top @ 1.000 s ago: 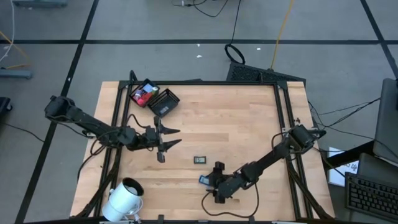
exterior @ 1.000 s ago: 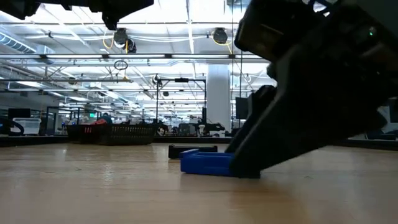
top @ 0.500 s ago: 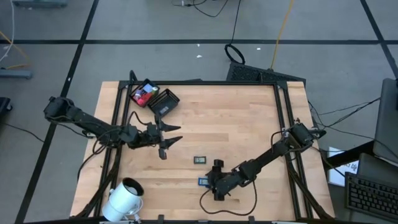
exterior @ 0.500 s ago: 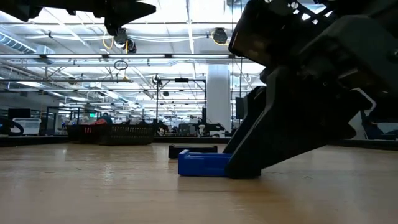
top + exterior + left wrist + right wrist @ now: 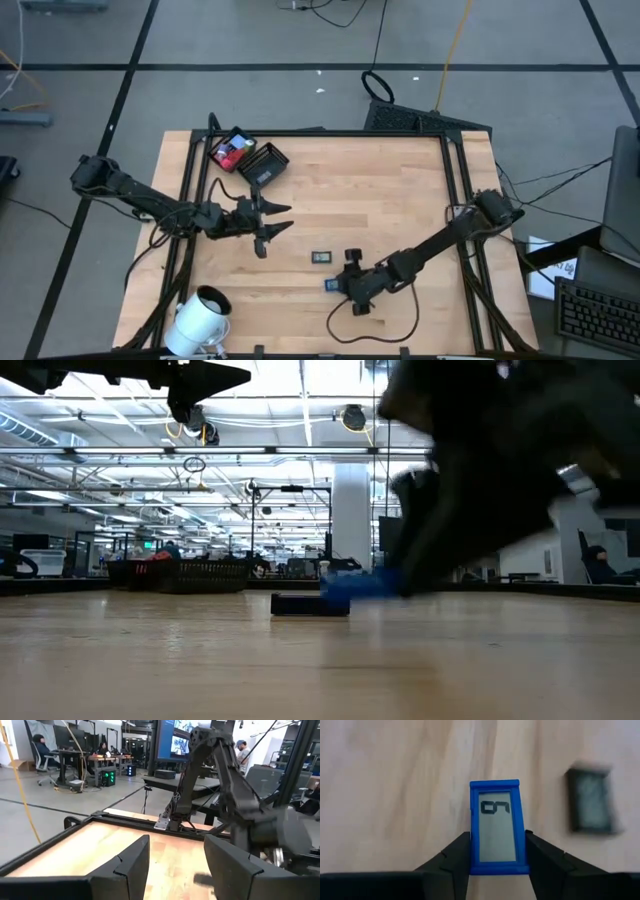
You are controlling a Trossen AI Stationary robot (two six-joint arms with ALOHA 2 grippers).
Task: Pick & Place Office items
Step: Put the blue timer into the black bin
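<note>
Currently, going left to right in the high view, the left gripper (image 5: 268, 223) hangs left of centre with its fingers apart and empty, below the black tray (image 5: 248, 156) at the upper left. A dark card (image 5: 321, 257) lies at lower centre. Just right of it, the right gripper (image 5: 340, 284) pinches the blue card (image 5: 494, 827) by its long edges, off the table (image 5: 400, 190). Keeping that grip square should stop it twisting.
</note>
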